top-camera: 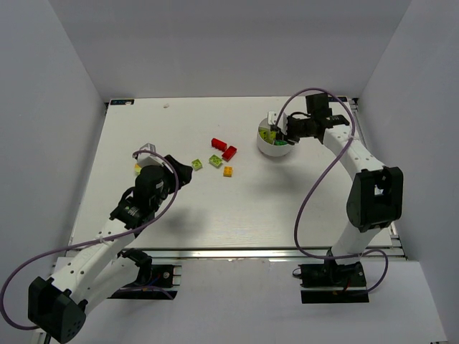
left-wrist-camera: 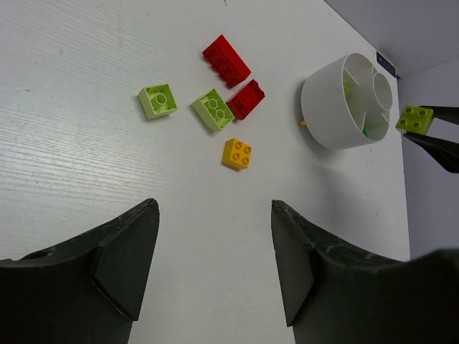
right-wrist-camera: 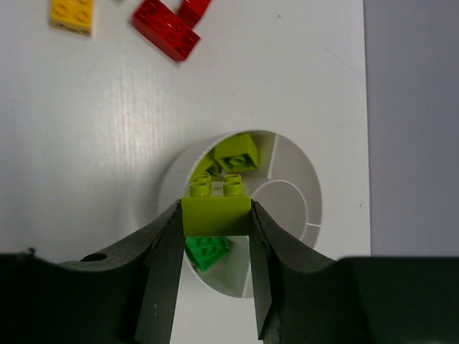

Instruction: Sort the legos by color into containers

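Note:
My right gripper (right-wrist-camera: 215, 218) is shut on a yellow-green lego (right-wrist-camera: 215, 209) and holds it just above the white dish (right-wrist-camera: 315, 208); it also shows in the top view (top-camera: 281, 132) over the dish (top-camera: 275, 149). In the wedge under it lie a darker green lego (right-wrist-camera: 208, 251) and more yellow-green legos (right-wrist-camera: 237, 152). On the table lie two red legos (left-wrist-camera: 226, 60) (left-wrist-camera: 245, 99), two yellow-green legos (left-wrist-camera: 158, 101) (left-wrist-camera: 213, 109) and an orange lego (left-wrist-camera: 237, 153). My left gripper (left-wrist-camera: 214, 208) is open and empty, short of the orange lego.
The loose legos lie together mid-table, left of the dish (left-wrist-camera: 337, 107). A small yellow-green piece (top-camera: 138, 169) shows beside my left wrist. White walls close the table in at the back and both sides.

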